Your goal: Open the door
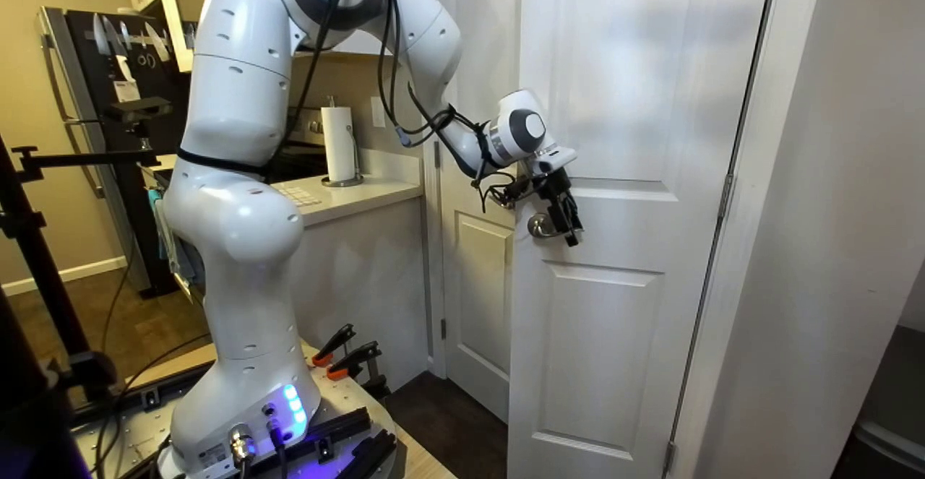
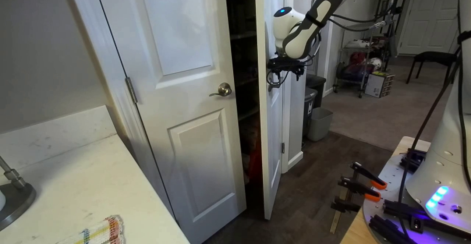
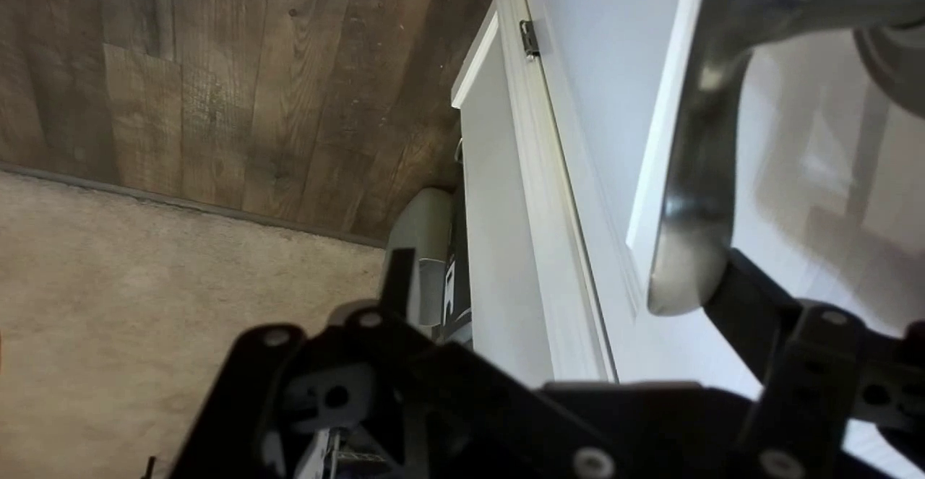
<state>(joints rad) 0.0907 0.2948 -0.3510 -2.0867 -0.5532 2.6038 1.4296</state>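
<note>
The door (image 1: 614, 363) is a tall white panelled leaf. It stands ajar: in an exterior view its leaf (image 2: 271, 137) shows nearly edge-on, apart from the matching leaf. Its silver lever handle (image 1: 540, 226) also shows in the wrist view (image 3: 701, 175), at upper right. My gripper (image 1: 571, 230) is at the handle, on the door's outer face; it also shows in an exterior view (image 2: 284, 75). In the wrist view my gripper (image 3: 569, 262) has its fingers wide apart. The lever's tip lies beside the right finger; I cannot tell whether they touch.
The matching white leaf (image 2: 195, 141) has its own handle (image 2: 223, 89). Dark shelves (image 2: 243, 71) show in the gap. A counter (image 2: 88, 177) stands beside that leaf. Bins (image 2: 319, 124) stand past the door frame. Clamps (image 2: 358, 187) stick out from my base table.
</note>
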